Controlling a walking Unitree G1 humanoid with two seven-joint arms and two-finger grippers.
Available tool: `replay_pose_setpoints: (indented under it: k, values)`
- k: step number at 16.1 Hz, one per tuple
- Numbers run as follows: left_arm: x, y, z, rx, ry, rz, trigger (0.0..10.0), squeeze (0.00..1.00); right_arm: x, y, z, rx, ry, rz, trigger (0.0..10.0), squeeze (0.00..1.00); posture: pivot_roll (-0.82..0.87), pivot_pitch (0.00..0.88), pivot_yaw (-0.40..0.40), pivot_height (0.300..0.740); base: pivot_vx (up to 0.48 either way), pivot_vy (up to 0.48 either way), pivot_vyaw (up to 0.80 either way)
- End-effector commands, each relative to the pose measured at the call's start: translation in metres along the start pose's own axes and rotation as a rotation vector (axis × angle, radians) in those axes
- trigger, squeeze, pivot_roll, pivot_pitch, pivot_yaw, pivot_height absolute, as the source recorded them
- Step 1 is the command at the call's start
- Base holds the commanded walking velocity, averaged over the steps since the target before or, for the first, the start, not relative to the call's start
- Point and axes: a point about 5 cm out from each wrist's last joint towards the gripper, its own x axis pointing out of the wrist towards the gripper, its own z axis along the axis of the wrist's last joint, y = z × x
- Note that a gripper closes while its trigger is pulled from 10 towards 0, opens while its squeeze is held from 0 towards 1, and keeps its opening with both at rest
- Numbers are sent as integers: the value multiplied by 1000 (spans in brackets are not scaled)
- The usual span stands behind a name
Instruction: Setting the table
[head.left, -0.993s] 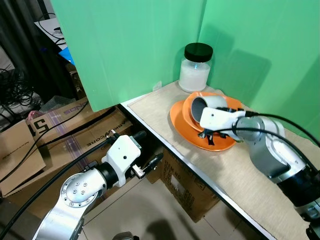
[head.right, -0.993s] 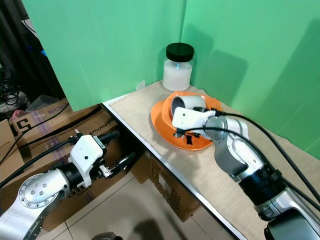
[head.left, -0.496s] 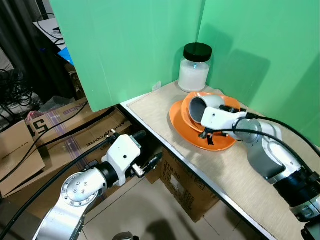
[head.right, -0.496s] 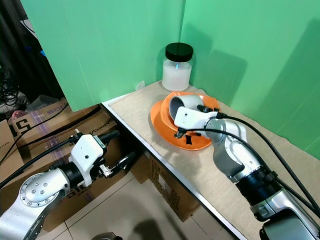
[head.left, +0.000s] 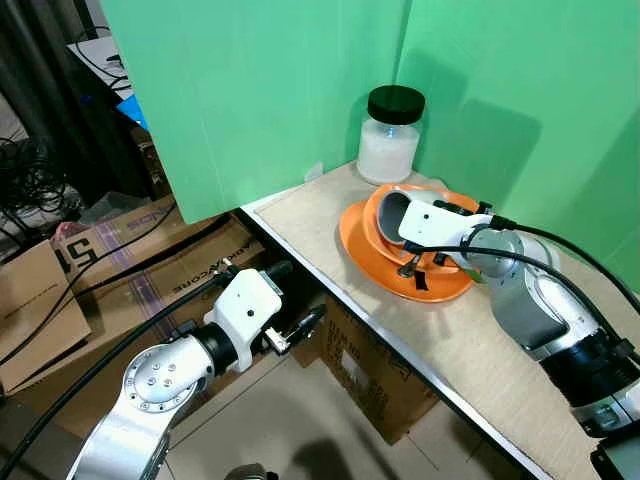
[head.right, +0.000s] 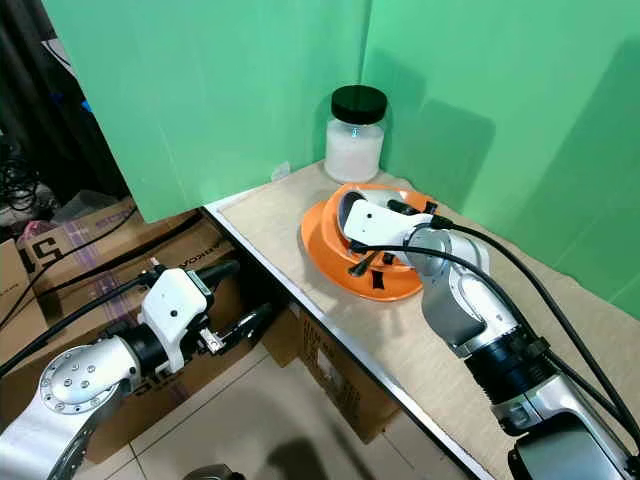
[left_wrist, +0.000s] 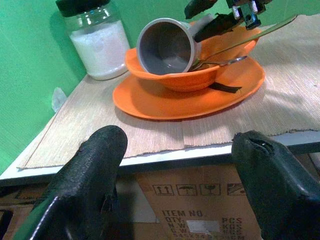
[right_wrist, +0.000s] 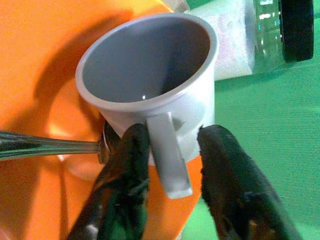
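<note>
The grey plastic mug (right_wrist: 150, 95) lies tipped in the orange bowl (left_wrist: 165, 75) on the orange plate (head.left: 372, 260). The right gripper (right_wrist: 170, 165) straddles its handle, fingers spread, apparently for lifting. The left gripper (left_wrist: 175, 165) idles beside the desk (head.left: 330, 225), fingers apart.

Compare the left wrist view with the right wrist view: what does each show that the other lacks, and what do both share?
Left wrist view: the left gripper open, the table's edge, a cardboard box below it, and the orange plate under the bowl.

Right wrist view: the right gripper, its fingers open on either side of the cup's handle.

Both: the grey cup lying tipped in the orange bowl, the spoon, the black-lidded jar, the green backdrop.
</note>
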Motion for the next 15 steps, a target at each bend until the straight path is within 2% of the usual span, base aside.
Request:
replay_pose_setpoints:
  k: [1,10,12,14,15]
  values:
    - [1,2,2,15,-4,5,10000,0,0,-5,-2,20,-3,-8,0,0,35,0,1,740,0,0,0]
    - [0,3,2,17,-1,5,10000,0,3,0,-4,14,-6,30,0,0,38,0,1,740,0,0,0]
    - [0,3,2,19,1,4,10000,0,1,-4,-2,23,-24,14,0,0,40,0,5,740,0,0,0]
    - [-1,5,4,28,-2,5,10000,0,-14,-20,4,110,-111,-43,0,0,49,0,6,740,0,0,0]
    - [-1,5,4,28,-2,5,10000,0,-14,-20,4,110,-111,-43,0,0,49,0,6,740,0,0,0]
